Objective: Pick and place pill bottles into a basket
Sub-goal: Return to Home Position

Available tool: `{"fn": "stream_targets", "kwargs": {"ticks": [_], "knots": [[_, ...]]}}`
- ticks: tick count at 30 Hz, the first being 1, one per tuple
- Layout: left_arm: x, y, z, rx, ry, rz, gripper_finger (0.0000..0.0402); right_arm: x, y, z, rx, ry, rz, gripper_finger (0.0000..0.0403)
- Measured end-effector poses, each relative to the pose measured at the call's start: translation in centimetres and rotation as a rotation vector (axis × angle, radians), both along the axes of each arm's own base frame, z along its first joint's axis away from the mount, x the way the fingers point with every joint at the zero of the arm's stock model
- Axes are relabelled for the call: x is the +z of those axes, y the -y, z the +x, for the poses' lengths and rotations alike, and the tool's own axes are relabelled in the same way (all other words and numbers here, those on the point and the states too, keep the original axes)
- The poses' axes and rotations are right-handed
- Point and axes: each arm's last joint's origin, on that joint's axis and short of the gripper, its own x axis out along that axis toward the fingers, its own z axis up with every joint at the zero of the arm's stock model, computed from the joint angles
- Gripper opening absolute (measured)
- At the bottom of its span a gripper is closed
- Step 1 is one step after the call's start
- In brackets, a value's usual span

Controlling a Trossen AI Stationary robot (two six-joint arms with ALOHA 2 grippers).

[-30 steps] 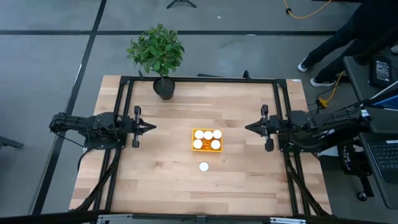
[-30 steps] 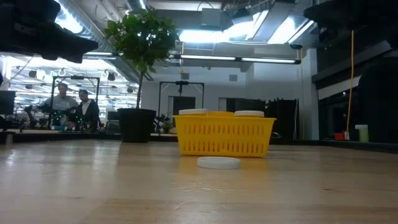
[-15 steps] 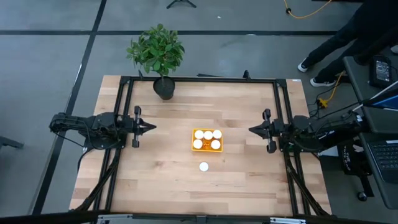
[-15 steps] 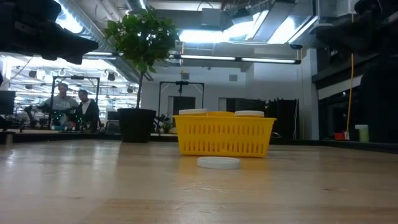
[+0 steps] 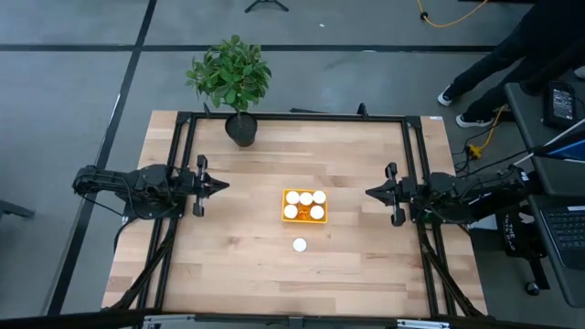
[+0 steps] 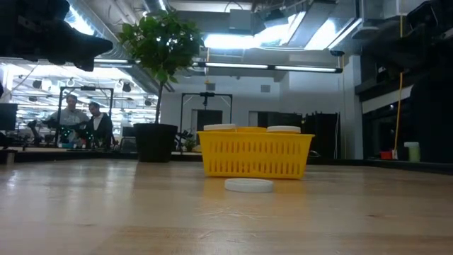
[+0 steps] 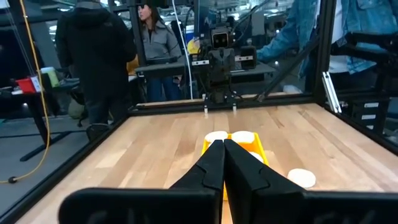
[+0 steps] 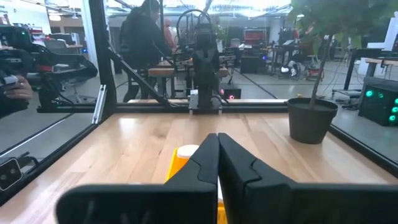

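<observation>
From where I stand, the yellow basket (image 5: pixel 305 217) sits near the middle of the wooden desk (image 5: pixel 228 265). It holds the pill bottles (image 5: pixel 306 197): five white caps show from above, three along the far row and two in the near row. At desk height, two of those caps poke just above the basket's rim. A loose white cap (image 5: pixel 299 244) lies flat on the desk on the near side of the basket, apart from it.

The left end effector (image 5: pixel 222 185) hangs at the left side of the desk, pointing toward the basket, its fingers clenched together on nothing. The right end effector (image 5: pixel 368 192) hangs at the right side, facing back the other way, also clenched and empty. Both are well apart from the basket.

A potted plant (image 5: pixel 229 73) stands in a dark pot (image 5: pixel 241 128) at the far edge of the desk, left of the basket. Two people (image 6: pixel 81 120) stand at benches in the room beyond.
</observation>
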Motion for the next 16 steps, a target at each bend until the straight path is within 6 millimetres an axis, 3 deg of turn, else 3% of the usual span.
{"fn": "stream_targets", "kwargs": {"ticks": [6, 16], "knots": [[-1.3, 0.0, 0.4, 0.0, 0.015, -0.013, 0.0002, -0.1, 0.0, 0.0, 0.001, -0.01, 0.005, 0.0004], [-1.5, 0.0, 0.6, 0.017, -0.006, 0.01, 0.0001, -0.7, 0.0, 0.1, 0.006, -0.077, 0.064, 0.0004]]}}
